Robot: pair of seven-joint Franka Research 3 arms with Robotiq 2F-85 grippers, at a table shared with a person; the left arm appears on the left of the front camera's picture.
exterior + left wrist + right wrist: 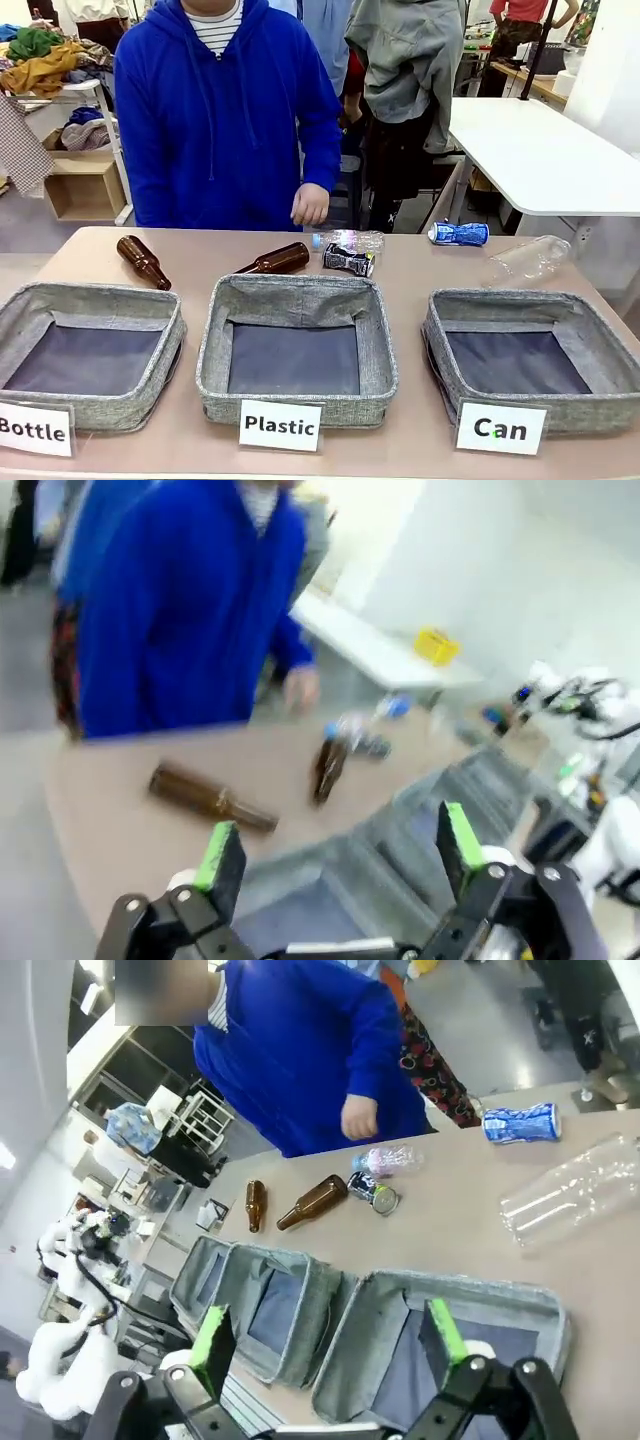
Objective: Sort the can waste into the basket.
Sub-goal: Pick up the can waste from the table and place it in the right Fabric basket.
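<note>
A blue can with white pattern [459,234] lies on its side at the table's far right; in the right wrist view the blue can [520,1123] is at the upper right. A dented black can [349,261] lies near the table's middle, beside a brown bottle; it shows too as the black can [375,1193]. The grey basket carded "Can" [532,306] stands front right with nothing in it, and the same basket [445,1290] lies below my right gripper [330,1343], which is open. My left gripper [340,855] is open above the table's left side, holding nothing.
Baskets carded "Plastic" [296,294] and "Bottle" [90,302] stand middle and left. Two brown bottles [143,262] [276,261] and two clear plastic bottles [527,260] [350,240] lie along the far side. A person in a blue hoodie stands across, one hand [310,204] at the edge.
</note>
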